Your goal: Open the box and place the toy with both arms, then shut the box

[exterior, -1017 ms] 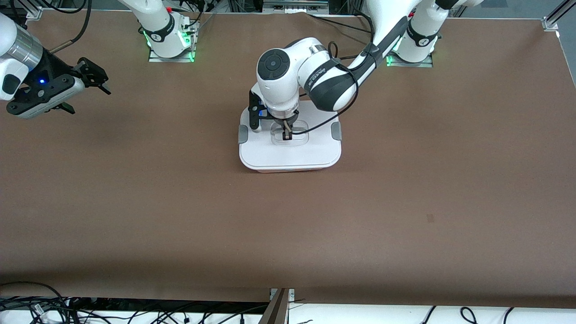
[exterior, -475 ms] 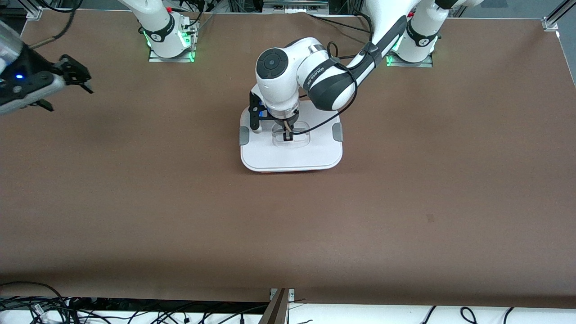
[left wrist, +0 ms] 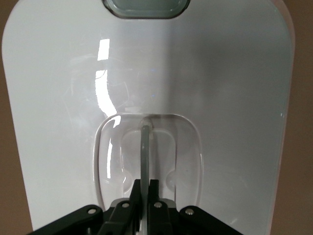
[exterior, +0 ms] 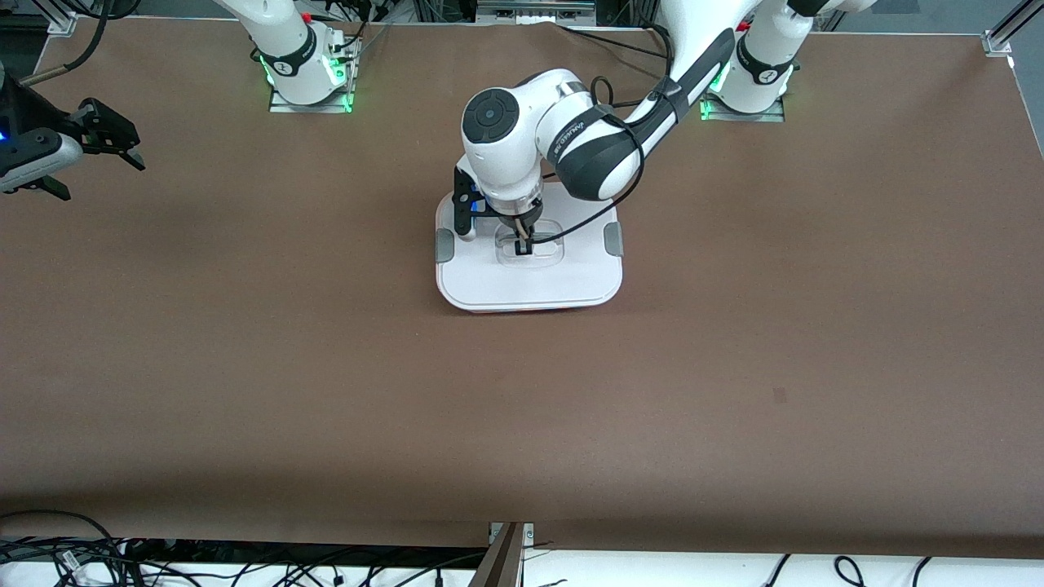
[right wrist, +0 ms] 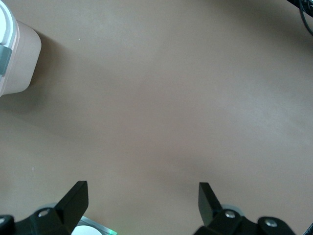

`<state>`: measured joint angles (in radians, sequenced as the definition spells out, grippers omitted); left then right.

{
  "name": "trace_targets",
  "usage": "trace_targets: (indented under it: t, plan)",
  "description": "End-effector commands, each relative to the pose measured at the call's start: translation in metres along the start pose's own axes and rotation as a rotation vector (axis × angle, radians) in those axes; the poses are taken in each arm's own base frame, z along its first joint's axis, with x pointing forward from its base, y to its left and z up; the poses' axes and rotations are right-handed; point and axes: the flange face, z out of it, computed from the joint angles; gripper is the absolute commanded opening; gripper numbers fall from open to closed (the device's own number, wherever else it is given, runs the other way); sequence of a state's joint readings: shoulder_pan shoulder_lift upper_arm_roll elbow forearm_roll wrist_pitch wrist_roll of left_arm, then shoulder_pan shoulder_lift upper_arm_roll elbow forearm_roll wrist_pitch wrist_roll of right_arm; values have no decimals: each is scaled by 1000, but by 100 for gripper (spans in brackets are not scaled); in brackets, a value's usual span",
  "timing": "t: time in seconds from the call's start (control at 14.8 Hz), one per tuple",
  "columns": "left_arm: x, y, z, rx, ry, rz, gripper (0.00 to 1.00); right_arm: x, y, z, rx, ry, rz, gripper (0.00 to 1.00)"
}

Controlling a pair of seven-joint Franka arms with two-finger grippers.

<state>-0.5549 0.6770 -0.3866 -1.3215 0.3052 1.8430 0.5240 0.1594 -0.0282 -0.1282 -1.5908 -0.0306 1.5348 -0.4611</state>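
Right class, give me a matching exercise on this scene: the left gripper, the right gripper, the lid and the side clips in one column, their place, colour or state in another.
Column one:
1. left gripper
2. right gripper
3. lid
4. side clips

Column two:
A. grey
B. white, on the box
C. open, over bare table
D. shut on the lid's handle

Pairs: 1-D, 2-C, 3-B, 4-A

Box [exterior: 530,277] farther edge hidden under left arm [exterior: 571,139]. Lid on, contents unseen. Right gripper [exterior: 86,151] body cut by frame edge.
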Motion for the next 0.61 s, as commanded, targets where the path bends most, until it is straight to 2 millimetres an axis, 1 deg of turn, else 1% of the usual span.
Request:
trace_targets:
  t: [0.0, 0.14, 0.54]
  plan:
    - [-1, 6, 7, 23, -45, -11, 0, 1, 0, -4, -9, -13, 1, 100]
    - [4, 13, 7, 27, -45, -32, 0, 1, 0, -4, -9, -13, -1, 100]
    - [4, 17, 8, 16, -70, -64, 0, 2, -1, -3, -8, -15, -4, 100]
